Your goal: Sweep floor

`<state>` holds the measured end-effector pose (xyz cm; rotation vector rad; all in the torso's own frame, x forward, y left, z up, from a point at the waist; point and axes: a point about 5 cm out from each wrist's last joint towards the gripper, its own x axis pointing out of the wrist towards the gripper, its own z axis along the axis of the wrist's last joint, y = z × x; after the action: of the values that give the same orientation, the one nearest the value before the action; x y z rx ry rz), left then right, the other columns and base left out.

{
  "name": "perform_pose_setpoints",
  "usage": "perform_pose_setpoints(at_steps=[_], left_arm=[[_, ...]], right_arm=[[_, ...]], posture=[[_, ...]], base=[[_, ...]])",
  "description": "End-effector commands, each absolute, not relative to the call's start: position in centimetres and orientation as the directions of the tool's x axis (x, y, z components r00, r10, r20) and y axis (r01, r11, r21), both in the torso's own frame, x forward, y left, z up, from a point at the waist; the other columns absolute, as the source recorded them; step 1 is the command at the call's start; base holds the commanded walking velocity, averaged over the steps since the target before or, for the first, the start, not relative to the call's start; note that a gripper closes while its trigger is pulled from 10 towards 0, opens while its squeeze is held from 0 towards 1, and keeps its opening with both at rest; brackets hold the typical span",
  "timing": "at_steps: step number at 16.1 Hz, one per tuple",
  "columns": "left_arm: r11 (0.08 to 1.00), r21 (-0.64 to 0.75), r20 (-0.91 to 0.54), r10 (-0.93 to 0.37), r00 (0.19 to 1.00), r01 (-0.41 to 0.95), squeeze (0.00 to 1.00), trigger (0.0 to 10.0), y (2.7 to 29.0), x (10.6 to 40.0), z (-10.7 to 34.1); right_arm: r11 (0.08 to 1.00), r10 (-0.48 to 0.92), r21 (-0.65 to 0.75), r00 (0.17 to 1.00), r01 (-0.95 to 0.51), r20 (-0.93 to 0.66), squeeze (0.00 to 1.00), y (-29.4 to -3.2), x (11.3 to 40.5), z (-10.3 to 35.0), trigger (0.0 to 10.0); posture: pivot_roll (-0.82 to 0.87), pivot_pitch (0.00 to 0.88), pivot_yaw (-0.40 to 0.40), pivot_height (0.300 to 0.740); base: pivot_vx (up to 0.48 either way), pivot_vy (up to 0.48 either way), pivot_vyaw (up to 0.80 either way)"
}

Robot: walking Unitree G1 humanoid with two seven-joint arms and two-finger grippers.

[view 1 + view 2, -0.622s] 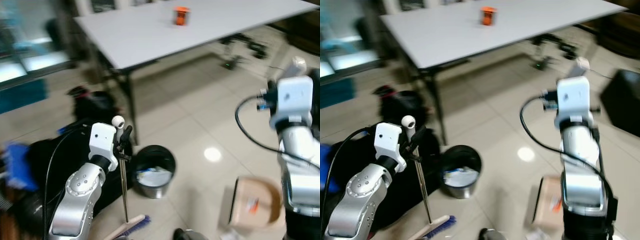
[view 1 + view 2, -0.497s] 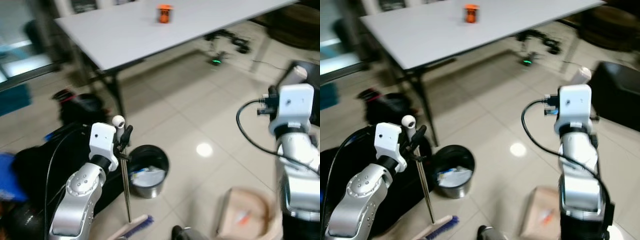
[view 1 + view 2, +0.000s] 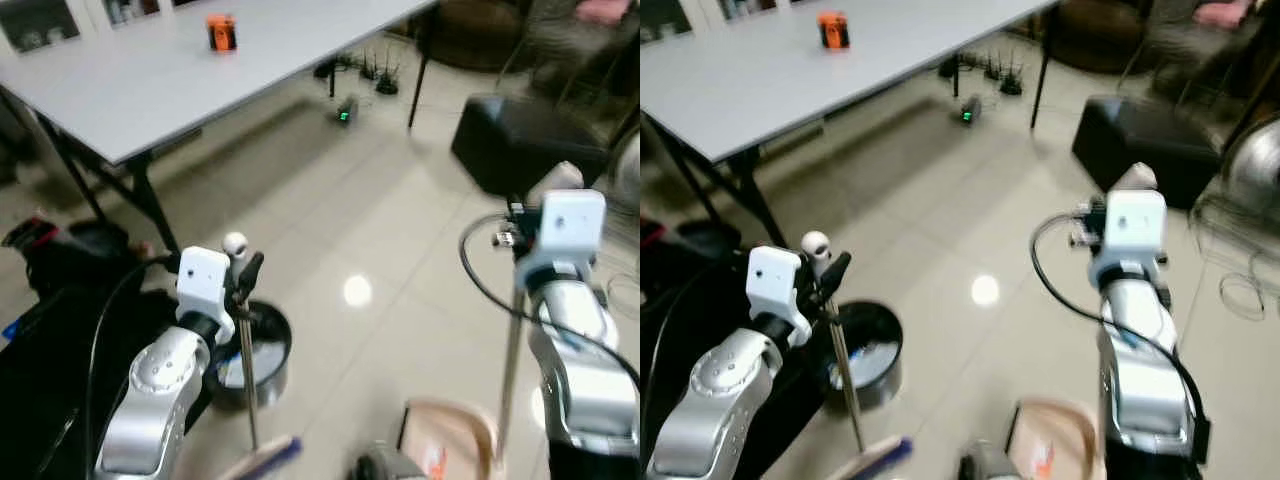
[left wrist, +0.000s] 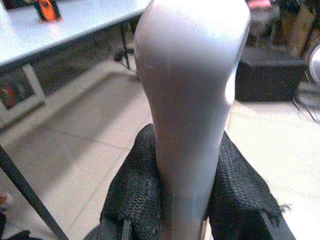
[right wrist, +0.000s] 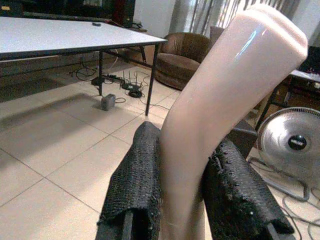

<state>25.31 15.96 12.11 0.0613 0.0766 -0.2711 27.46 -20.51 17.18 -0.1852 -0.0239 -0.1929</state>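
My left gripper (image 4: 185, 200) is shut on the pale grip of a broom (image 4: 190, 90). In the eye views the broom's thin metal shaft (image 3: 245, 370) runs down from that gripper (image 3: 243, 285) to a blurred brush head (image 3: 262, 462) on the floor. My right gripper (image 5: 185, 190) is shut on the beige handle (image 5: 220, 115) of a long-handled dustpan. Its shaft (image 3: 510, 370) drops to the beige pan (image 3: 450, 445) on the tiles at the lower right. The handle's tip (image 3: 555, 180) sticks up above my right wrist.
A black bin (image 3: 262, 350) with litter stands just behind the broom shaft. A black bag (image 3: 50, 360) lies at the left. A white table (image 3: 150, 80) with an orange object (image 3: 221, 32) is behind, a black ottoman (image 3: 520, 145) at right. A fan (image 5: 292, 142) and cables are nearby.
The whole picture has swung to the right, so the table and bin sit further left and the ottoman has come into view. Both grippers keep their hold as before.
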Motion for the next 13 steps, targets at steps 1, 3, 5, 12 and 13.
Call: perform_pose_setpoints(at_steps=[1, 3, 5, 12, 13], left_arm=[[0.963, 0.054, -0.073, -0.261, 0.963, 0.265, 0.0, 10.0, 15.91, 25.24, 12.35], [0.964, 0.058, -0.073, -0.255, 0.964, 0.26, 0.0, 10.0, 16.02, 25.19, 12.34], [0.965, 0.06, -0.072, -0.25, 0.966, 0.254, 0.0, 10.0, 16.1, 25.18, 12.35], [0.971, 0.064, -0.058, -0.228, 0.972, 0.232, 0.0, 10.0, 16.38, 25.39, 12.57], [0.971, 0.066, -0.055, -0.225, 0.973, 0.228, 0.0, 10.0, 16.36, 25.62, 12.65]], right_arm=[[0.967, -0.168, -0.181, 0.982, 0.181, 0.083, 0.0, -20.16, 27.7, 18.27, 10.0], [0.968, -0.169, -0.175, 0.982, 0.18, 0.08, 0.0, -20.23, 27.69, 18.33, 10.0], [0.968, -0.167, -0.175, 0.983, 0.178, 0.077, 0.0, -20.25, 27.56, 18.28, 10.0], [0.969, -0.162, -0.174, 0.984, 0.173, 0.076, 0.0, -19.97, 27.18, 18.49, 10.0], [0.97, -0.161, -0.173, 0.984, 0.173, 0.076, 0.0, -19.88, 27.18, 18.51, 10.0]], posture=[[0.0, 0.033, -0.011, 0.74], [0.0, 0.033, -0.013, 0.74], [0.0, 0.031, -0.015, 0.74], [-0.03, 0.026, -0.009, 0.74], [-0.03, 0.026, -0.009, 0.74]], base=[[0.0, 0.0, -0.8], [0.0, 0.0, -0.8], [0.0, 0.0, -0.8], [0.0, 0.0, -0.8], [0.0, 0.0, -0.8]])
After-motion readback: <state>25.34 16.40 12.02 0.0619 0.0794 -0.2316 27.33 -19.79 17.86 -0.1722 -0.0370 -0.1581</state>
